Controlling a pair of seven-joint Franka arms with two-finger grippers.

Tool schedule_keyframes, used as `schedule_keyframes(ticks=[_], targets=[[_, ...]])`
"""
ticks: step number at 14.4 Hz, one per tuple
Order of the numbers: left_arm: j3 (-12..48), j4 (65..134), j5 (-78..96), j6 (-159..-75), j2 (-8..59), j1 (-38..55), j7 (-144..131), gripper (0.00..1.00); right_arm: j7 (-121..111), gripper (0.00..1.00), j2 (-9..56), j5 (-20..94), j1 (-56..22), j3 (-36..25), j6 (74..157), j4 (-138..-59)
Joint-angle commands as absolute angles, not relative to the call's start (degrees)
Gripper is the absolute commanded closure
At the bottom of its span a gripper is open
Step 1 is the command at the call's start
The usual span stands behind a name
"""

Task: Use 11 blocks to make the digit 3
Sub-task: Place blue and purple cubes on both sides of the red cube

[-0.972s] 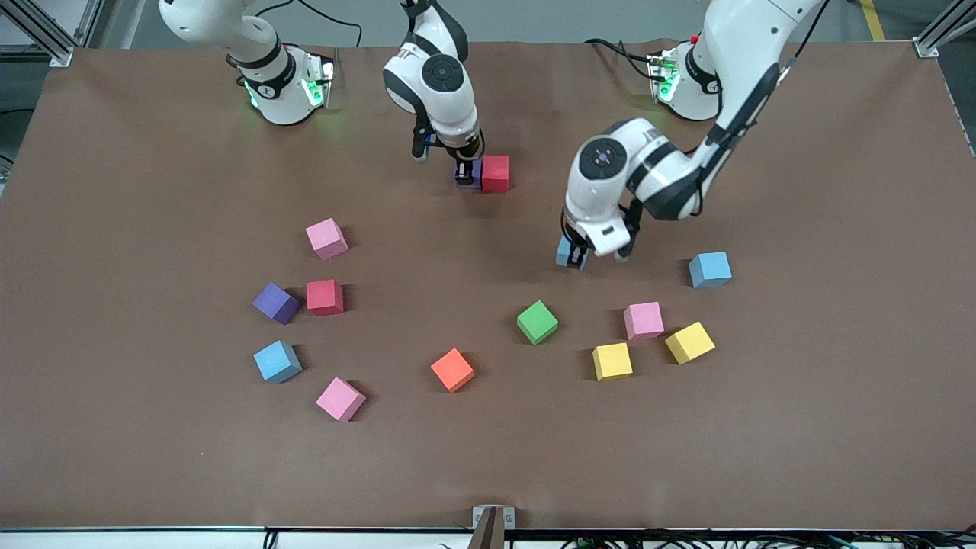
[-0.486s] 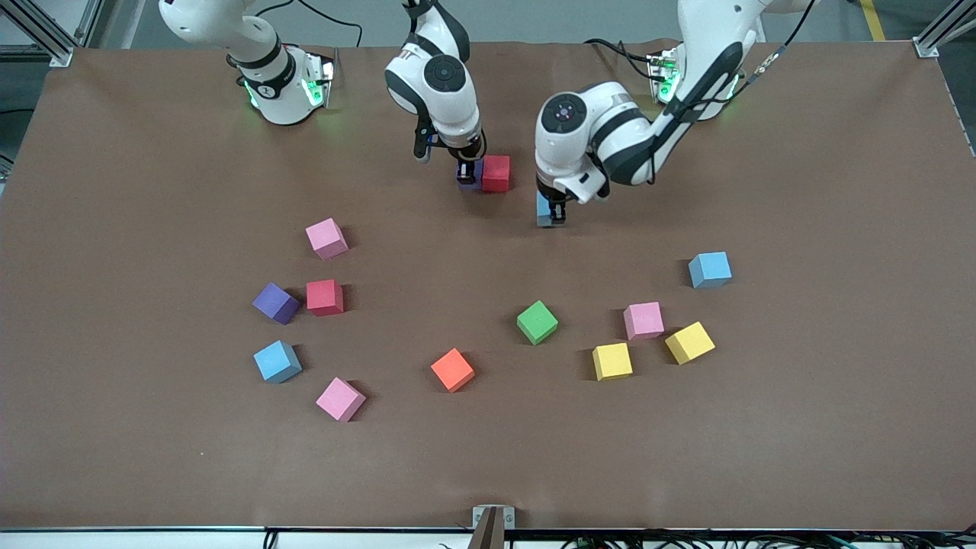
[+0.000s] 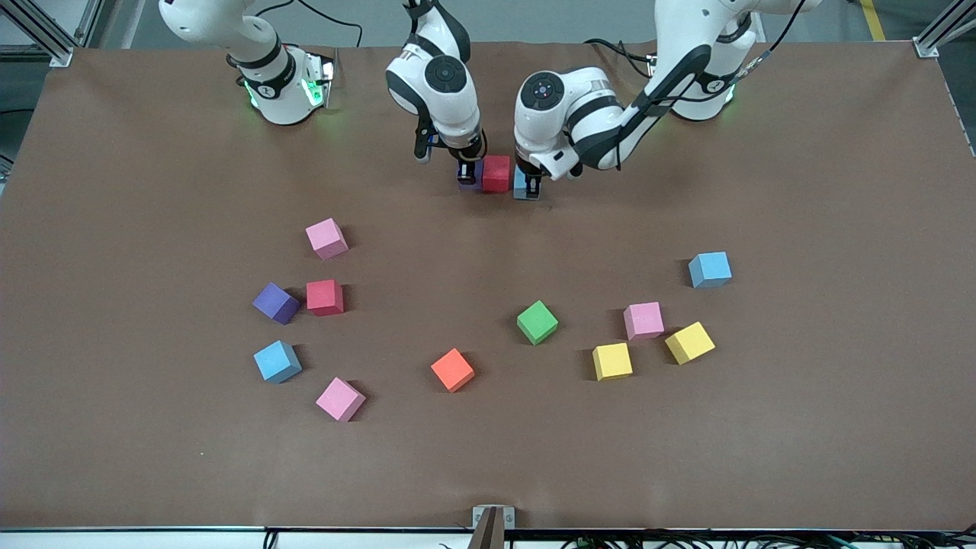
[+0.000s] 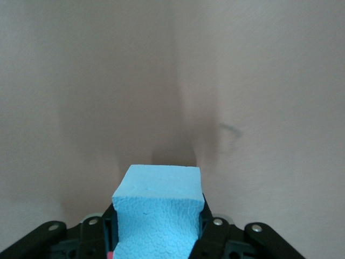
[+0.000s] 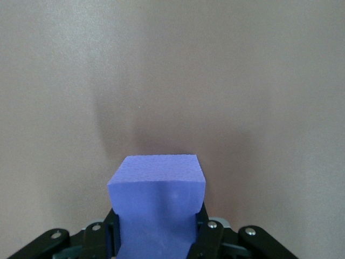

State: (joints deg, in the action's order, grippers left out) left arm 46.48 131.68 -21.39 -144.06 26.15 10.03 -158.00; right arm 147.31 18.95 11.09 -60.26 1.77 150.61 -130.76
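Note:
A red block point(image 3: 496, 173) lies on the table close to the robots' bases. My right gripper point(image 3: 470, 169) is shut on a purple block point(image 3: 465, 178) point(image 5: 157, 183) set against the red one, on the side toward the right arm's end. My left gripper point(image 3: 531, 185) is shut on a light blue block point(image 3: 521, 186) point(image 4: 159, 186) just beside the red block, toward the left arm's end. Both wrist views show black fingers point(image 4: 211, 229) point(image 5: 207, 232) squeezing the foam. These three blocks stand in one short row. No digit 3 shape shows.
Loose blocks lie nearer the front camera: pink point(image 3: 326, 238), purple point(image 3: 275, 303), red point(image 3: 325, 296), blue point(image 3: 277, 361), pink point(image 3: 340, 399), orange point(image 3: 452, 370), green point(image 3: 537, 322), pink point(image 3: 643, 320), yellow point(image 3: 612, 361), yellow point(image 3: 689, 342), blue point(image 3: 710, 269).
My left gripper has carried the light blue block from mid-table up to the red block's side. The right gripper stays at the purple block.

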Motion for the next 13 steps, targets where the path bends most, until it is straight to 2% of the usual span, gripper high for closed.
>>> schedule_keyframes(ticks=[1,3,4,5,6,10,12,13], targets=[[47.0,132.2,-22.6,-145.2,27.1,11.3,-166.5,0.63,147.6,0.00,20.3,11.3,-61.0,1.5,150.5,-129.7],[46.9,132.2,-22.5,-145.3,27.5,11.8,-166.6,0.61,144.4,0.00,20.1,11.2,-60.3,1.3,149.8,-129.6],[46.9,132.2,-22.6,-145.3,27.6,11.7,-166.6,0.47,143.3,0.00,19.9,11.2,-60.1,1.1,148.4,-129.3],[46.9,132.1,-23.2,-145.3,27.5,11.6,-166.2,0.06,142.6,0.00,19.6,11.2,-60.0,1.0,146.7,-128.6],[46.9,132.0,-23.8,-145.1,27.2,11.4,-166.3,0.00,141.6,0.00,19.4,11.2,-59.2,1.0,144.6,-127.8],[47.9,132.1,-23.9,-141.0,23.7,10.5,-166.0,0.00,139.1,0.00,17.8,11.2,-55.6,1.1,135.9,-124.5],[51.3,131.9,-23.9,-137.3,21.5,8.0,-165.9,0.00,136.9,0.00,15.7,11.3,-54.2,1.1,133.5,-124.5],[54.9,131.7,-23.9,-135.7,21.1,5.0,-165.9,0.00,135.9,0.00,14.9,11.3,-53.6,1.1,131.7,-124.5]])
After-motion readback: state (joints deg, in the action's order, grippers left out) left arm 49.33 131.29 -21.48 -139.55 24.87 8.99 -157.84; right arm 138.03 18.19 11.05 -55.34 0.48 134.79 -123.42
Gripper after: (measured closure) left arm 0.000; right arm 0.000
